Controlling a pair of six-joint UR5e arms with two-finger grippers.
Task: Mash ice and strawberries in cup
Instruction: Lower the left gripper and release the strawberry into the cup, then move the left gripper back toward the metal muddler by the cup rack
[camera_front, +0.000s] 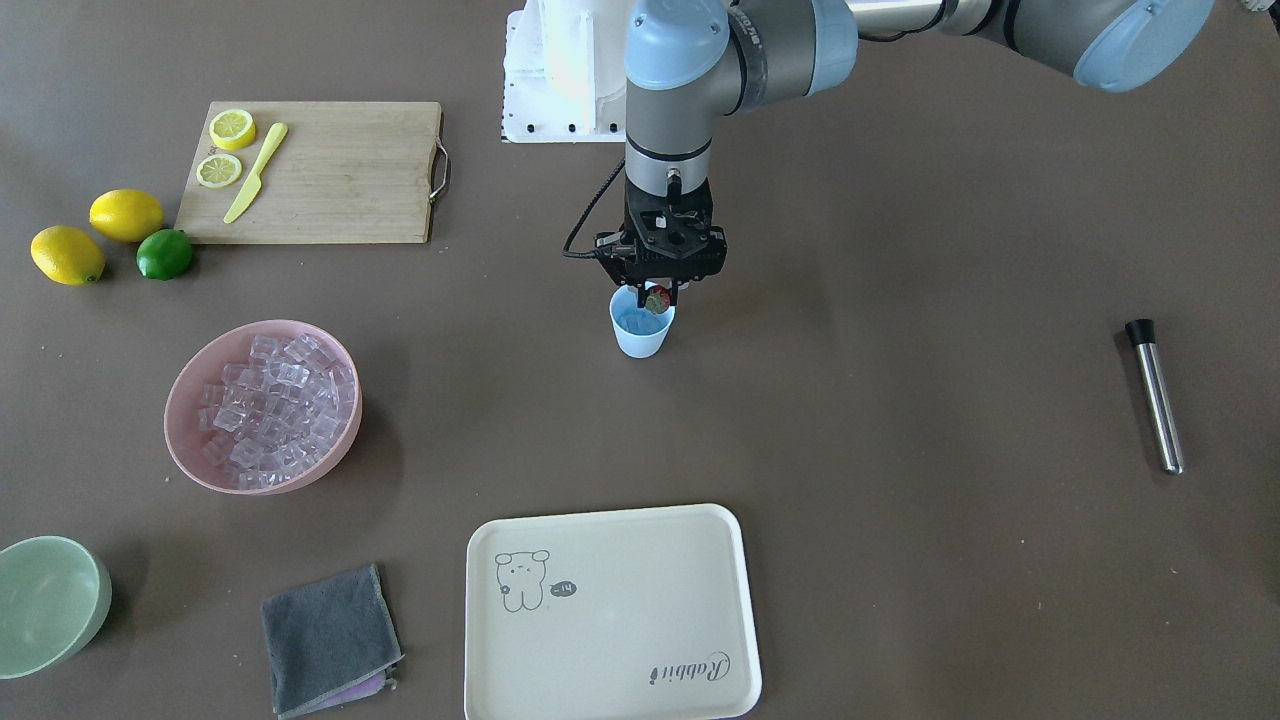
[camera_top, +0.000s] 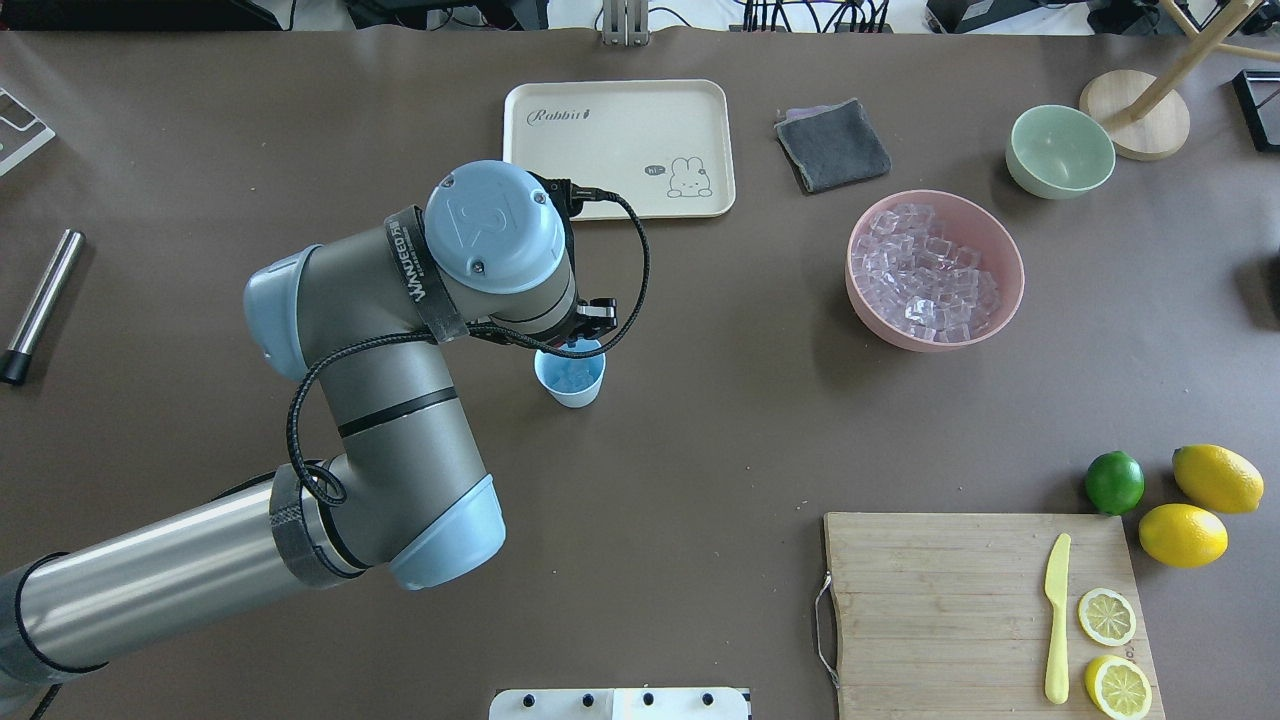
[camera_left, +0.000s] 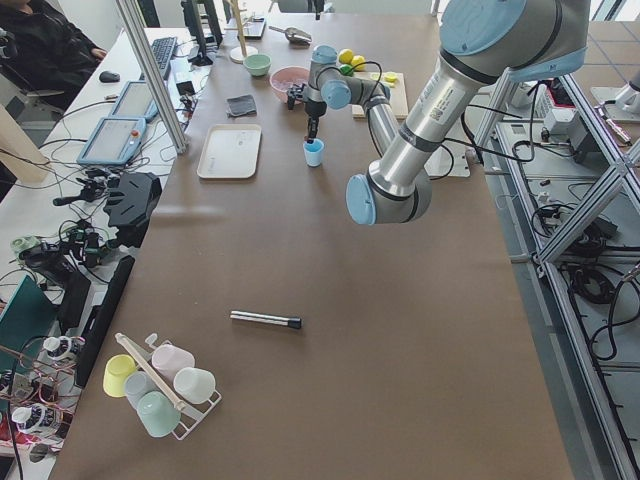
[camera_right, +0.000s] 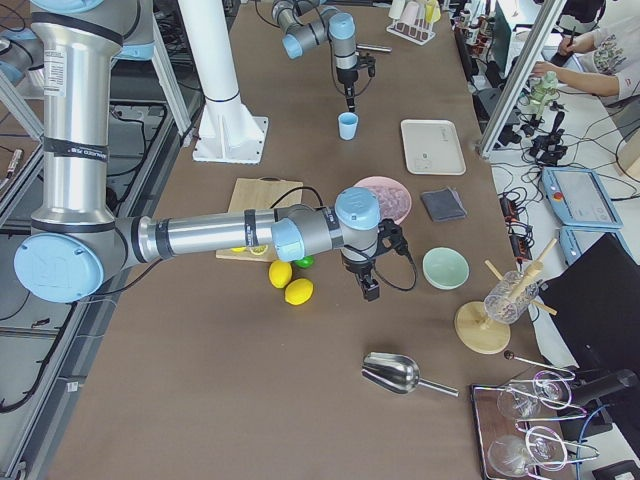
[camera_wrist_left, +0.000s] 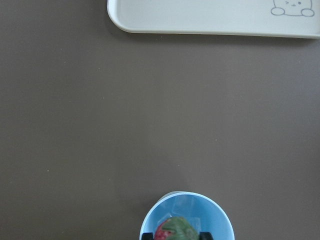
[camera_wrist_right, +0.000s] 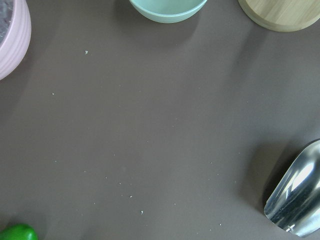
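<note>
Brown surface (camera_front: 900, 500) fills the front-facing view, and we take it from the near edge back. Closest to us lie a cream tray (camera_front: 640, 620), a folded grey cloth (camera_front: 325, 625) and a pale green bowl (camera_front: 45, 600).

Further in sits a pink bowl (camera_front: 195, 465) heaped with ice cubes (camera_front: 270, 405). Level with it, well apart on the left arm's side, lies a steel muddler (camera_front: 1155, 395).

Midway stands the light-blue cup (camera_front: 640, 340). Something pale and glassy lies in its bottom, which we take for ice. Just above its rim hangs the left pincer (camera_front: 655, 290), its fingers closed narrowly on the strawberry (camera_front: 657, 300); the wrist camera shows the fruit centred over the cup's mouth.

Beyond are a wooden cutting board (camera_front: 330, 180) with lemon halves and a yellow knife, two lemons and a lime beside it.

The right pincer (camera_right: 368, 285) shows clearly only in the right side view, above the surface near the lemons, and we cannot tell how its fingers stand.

We judge the step in hand to be dropping the strawberry in. Next the fingers must part so it falls clear, and then the muddler must be fetched for mashing.
</note>
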